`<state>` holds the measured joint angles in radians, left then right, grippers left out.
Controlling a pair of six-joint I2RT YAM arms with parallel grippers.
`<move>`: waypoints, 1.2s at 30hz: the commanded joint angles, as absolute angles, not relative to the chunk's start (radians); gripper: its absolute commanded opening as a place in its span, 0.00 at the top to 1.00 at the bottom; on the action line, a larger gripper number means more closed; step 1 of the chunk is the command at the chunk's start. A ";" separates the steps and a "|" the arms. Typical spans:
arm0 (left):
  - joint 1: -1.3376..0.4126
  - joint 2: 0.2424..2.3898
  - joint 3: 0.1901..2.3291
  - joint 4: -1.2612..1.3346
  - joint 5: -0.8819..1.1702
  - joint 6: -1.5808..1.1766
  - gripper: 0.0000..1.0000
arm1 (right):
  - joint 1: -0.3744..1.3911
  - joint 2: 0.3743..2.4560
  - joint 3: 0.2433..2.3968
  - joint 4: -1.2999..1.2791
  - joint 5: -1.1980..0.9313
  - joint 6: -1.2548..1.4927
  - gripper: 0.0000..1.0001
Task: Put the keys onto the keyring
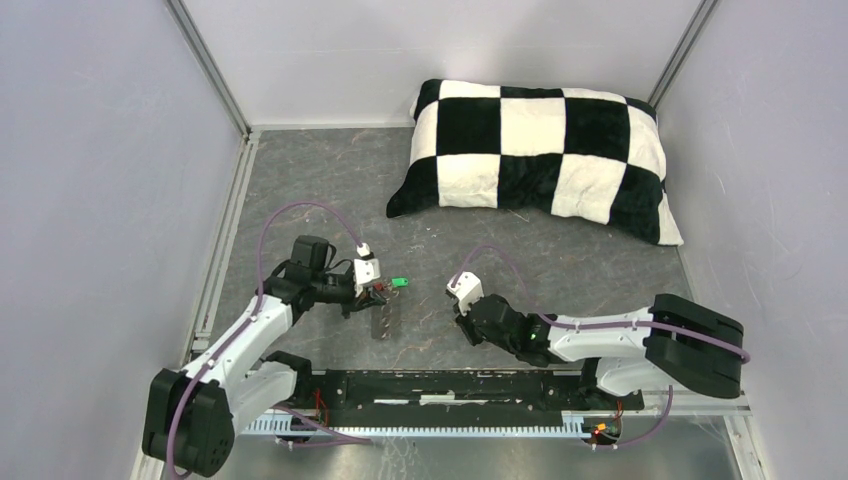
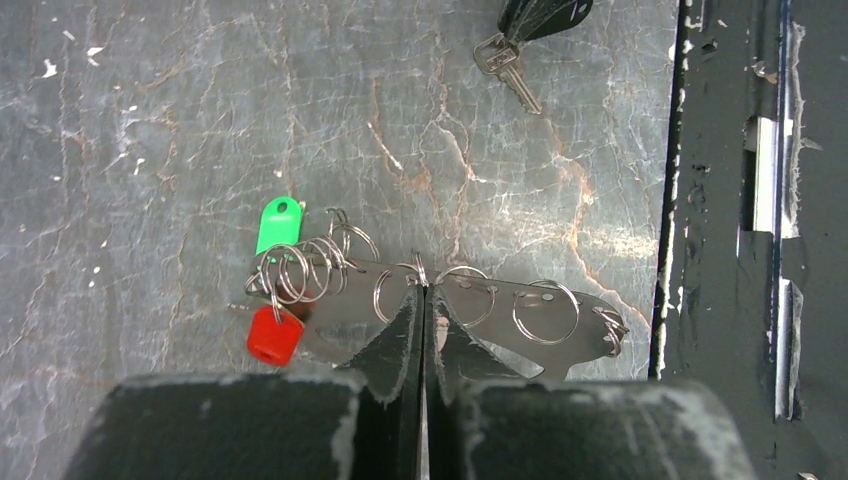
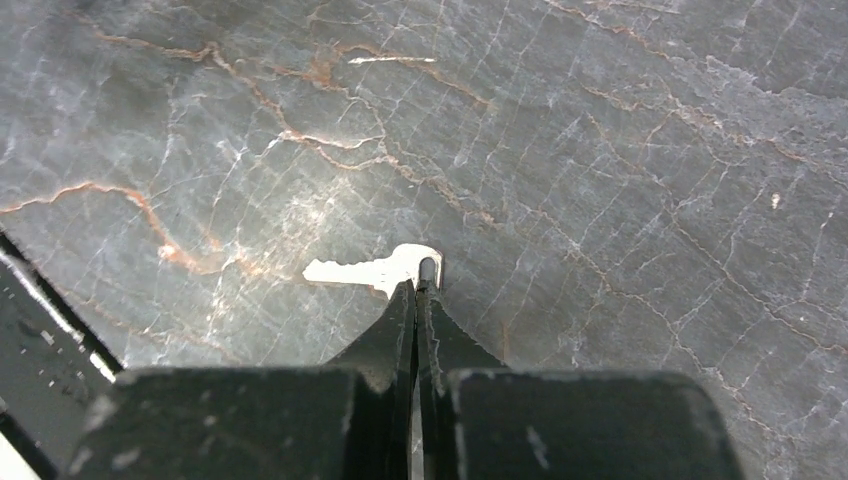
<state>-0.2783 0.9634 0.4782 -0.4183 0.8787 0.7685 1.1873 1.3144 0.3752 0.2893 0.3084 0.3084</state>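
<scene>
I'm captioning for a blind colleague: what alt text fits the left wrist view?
The left gripper is shut on the flat keyring, whose wire loops carry a green tag and a red tag. A silver key lies beyond on the marbled table.

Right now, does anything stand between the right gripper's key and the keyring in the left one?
Nothing visible does. Only bare table separates the right gripper, shut on the silver key, from the keyring clamped by the left gripper.

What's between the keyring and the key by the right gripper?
Only bare tabletop lies between the keyring and the key; clearest in the top external view.
</scene>
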 commanded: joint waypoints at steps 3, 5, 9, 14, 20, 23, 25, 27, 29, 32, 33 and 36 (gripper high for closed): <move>-0.290 1.063 0.468 -0.338 0.853 0.727 0.98 | 1.166 1.223 0.334 0.367 0.216 0.284 1.00; -0.291 1.090 0.480 -0.329 0.850 0.710 0.98 | 1.160 1.198 0.318 0.392 0.180 0.288 1.00; -0.291 1.125 0.503 -0.311 0.844 0.668 0.98 | 1.152 1.151 0.274 0.481 0.093 0.317 1.00; -0.300 1.126 0.509 -0.278 0.837 0.624 0.98 | 1.152 1.120 0.256 0.592 0.003 0.331 1.00; -0.328 1.068 0.467 -0.197 0.815 0.581 0.98 | 1.151 1.143 0.239 0.792 -0.098 0.346 1.00; -0.333 1.045 0.458 -0.208 0.825 0.594 0.98 | 1.146 1.215 0.244 0.908 -0.173 0.388 1.00; -0.333 1.016 0.444 -0.221 0.846 0.614 0.98 | 1.137 1.265 0.250 0.999 -0.213 0.431 1.00; -0.335 0.985 0.431 -0.230 0.859 0.638 0.98 | 1.127 1.319 0.251 1.103 -0.240 0.480 1.00; -0.337 0.963 0.422 -0.233 0.865 0.650 0.98 | 1.112 1.388 0.252 1.205 -0.261 0.536 1.00; -0.337 0.951 0.432 -0.275 0.895 0.712 0.98 | 1.083 1.494 0.235 1.414 -0.293 0.631 1.00; -0.337 0.949 0.438 -0.287 0.904 0.728 0.98 | 1.065 1.529 0.233 1.481 -0.315 0.659 1.00; -0.337 0.940 0.453 -0.317 0.943 0.761 0.98 | 1.024 1.660 0.254 1.657 -0.386 0.735 1.00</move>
<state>-0.3332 0.9611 0.4259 -0.2821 0.8543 0.6666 1.0668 1.5444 0.2443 1.2865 -0.2798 0.5980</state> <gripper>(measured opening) 0.028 0.011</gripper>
